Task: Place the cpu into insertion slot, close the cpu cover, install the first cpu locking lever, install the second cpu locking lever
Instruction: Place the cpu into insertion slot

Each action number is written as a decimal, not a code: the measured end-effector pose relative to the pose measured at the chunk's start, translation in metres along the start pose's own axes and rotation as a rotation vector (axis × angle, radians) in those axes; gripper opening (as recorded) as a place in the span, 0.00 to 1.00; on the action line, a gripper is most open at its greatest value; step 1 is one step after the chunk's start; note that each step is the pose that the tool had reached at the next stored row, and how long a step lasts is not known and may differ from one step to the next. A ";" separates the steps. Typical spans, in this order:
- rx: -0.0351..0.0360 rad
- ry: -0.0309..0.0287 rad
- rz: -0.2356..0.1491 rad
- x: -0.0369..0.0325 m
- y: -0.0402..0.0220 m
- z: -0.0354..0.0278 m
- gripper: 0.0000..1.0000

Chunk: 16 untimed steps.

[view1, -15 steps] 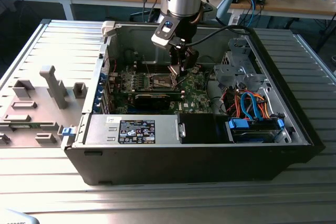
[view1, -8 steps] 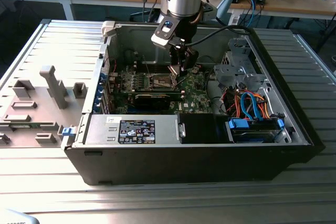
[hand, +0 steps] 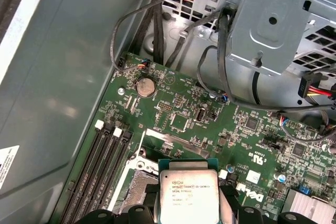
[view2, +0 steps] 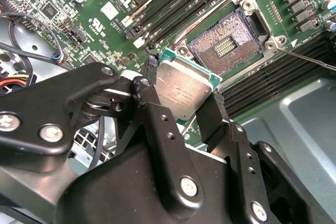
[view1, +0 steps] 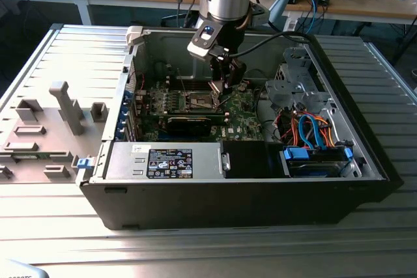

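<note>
The pincer (view2: 179, 107) pinches the cpu (view2: 185, 80) near the open insertion slot (view2: 226, 44); a skewed seating could bend its contacts.

cpu (view2: 184, 90) just beside insertion slot (view2: 226, 45)

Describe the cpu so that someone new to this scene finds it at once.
Look inside the open computer case, above its green motherboard. There the end effector grips the cpu near the bare insertion slot. It is the one flat silvery square with a green edge, held off the board.
</note>
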<state>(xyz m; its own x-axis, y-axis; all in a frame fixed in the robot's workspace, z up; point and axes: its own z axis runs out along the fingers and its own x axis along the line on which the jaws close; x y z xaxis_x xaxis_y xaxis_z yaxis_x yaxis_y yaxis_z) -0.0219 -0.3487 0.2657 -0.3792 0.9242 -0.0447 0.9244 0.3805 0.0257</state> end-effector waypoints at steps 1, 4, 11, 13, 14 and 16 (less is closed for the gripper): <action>0.0001 -0.0001 0.001 0.0000 0.0000 0.0000 0.54; 0.0001 -0.0002 0.003 0.0000 0.0000 0.0000 0.54; 0.0003 -0.0004 0.009 0.0000 0.0000 0.0000 0.54; 0.0005 -0.0004 0.010 0.0000 0.0000 0.0000 0.54; 0.0005 -0.0004 0.011 0.0000 0.0000 0.0000 0.54; 0.0006 -0.0005 0.014 0.0000 0.0000 0.0000 0.54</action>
<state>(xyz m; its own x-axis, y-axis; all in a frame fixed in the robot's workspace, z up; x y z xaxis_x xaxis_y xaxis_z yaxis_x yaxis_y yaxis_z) -0.0219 -0.3487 0.2657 -0.3662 0.9295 -0.0449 0.9297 0.3675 0.0258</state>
